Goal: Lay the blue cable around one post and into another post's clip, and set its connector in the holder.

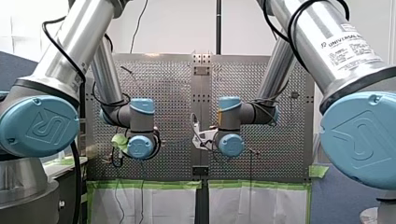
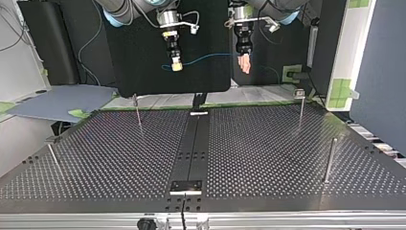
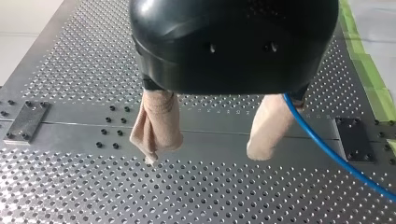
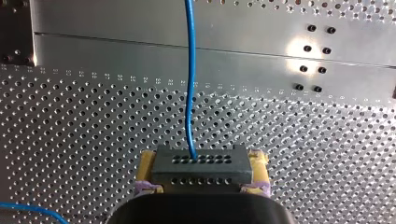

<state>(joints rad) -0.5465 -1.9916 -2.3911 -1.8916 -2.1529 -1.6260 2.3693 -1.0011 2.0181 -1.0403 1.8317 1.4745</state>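
The front view looks from behind and above the arms, between their shoulders, out over the perforated worktop (image 1: 173, 84) from well back. The top view faces it from across the worktop and from well above, so the sides are crossed. Each wrist view looks from close along its own arm's end effector onto the worktop, my left end effector (image 3: 205, 156) in one and my right end effector (image 4: 201, 170), with the connector (image 4: 201, 161) large before the lens, in the other. All four views share the worktop's plain middle strip (image 1: 201, 93), and the top view and both wrist views share the blue cable (image 4: 188, 70).
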